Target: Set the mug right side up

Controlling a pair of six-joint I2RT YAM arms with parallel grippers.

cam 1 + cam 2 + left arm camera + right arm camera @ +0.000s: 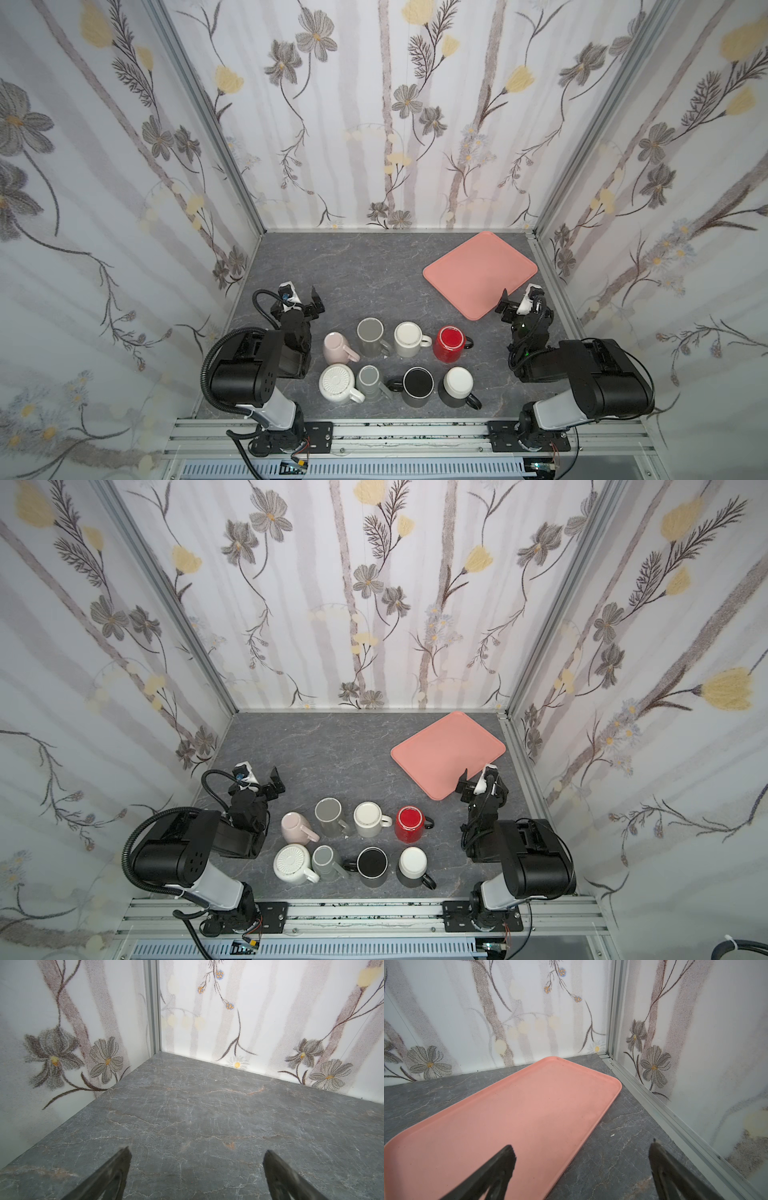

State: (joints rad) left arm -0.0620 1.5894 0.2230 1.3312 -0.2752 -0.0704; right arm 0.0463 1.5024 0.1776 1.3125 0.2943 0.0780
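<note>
Mug [451,343], glossy red, squat cylinder

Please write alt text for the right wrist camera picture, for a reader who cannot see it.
A pink tray lies flat on a grey marbled table, in a corner of floral-papered walls. The right gripper is wide open, its two dark fingers in the foreground, holding nothing.

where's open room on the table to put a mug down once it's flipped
Widest bare table: from the back wall to the mugs, left of the pink tray. The tray holds nothing. Crowded: the front middle, where eight mugs sit in two tight rows.
</note>
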